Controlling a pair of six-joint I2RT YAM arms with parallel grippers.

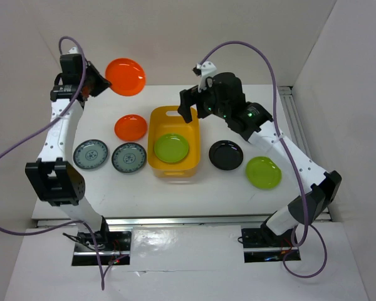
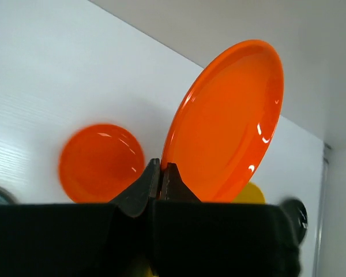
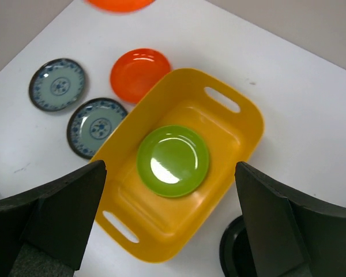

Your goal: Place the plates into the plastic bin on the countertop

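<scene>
Done: one lime green plate [image 1: 172, 148] lies flat on the floor of the plastic bin [image 1: 174, 172], and nothing else is in there.
In my left jaws: my left gripper [image 2: 160, 175] is pinched closed on the rim of an orange plate [image 2: 225, 121]. The plate stands tilted on edge in the air, clear of the countertop [image 1: 194, 197], at about 11 o'clock from the bin in the top view.
My right jaws: my right gripper [image 1: 196, 106] hangs over the bin's 12 o'clock end, where a handle slot is cut. It is spread wide and holds nothing.
Waiting at 10 o'clock: a second orange plate [image 1: 130, 127] lies just beside the bin wall.
Waiting at 9 o'clock: a grey-blue patterned plate [image 1: 129, 157] lies near the bin, and its twin plate [image 1: 90, 154] is just beyond it.
Waiting at 3 o'clock: a black plate [image 1: 226, 155] lies near the bin.
Waiting at 4 o'clock: a second lime green plate [image 1: 263, 172] lies just past the black one.
Count: I see seven plates (whether the black one hides another beneath it, I cannot tell).
Progress, as I judge it: early. One plate is in, one is lifted and on its way, and five lie on the countertop untouched.
What the lifted plate needs: a carry toward 5 o'clock, then laying flat. My right arm sits above the bin, so crowding there is my worry.
</scene>
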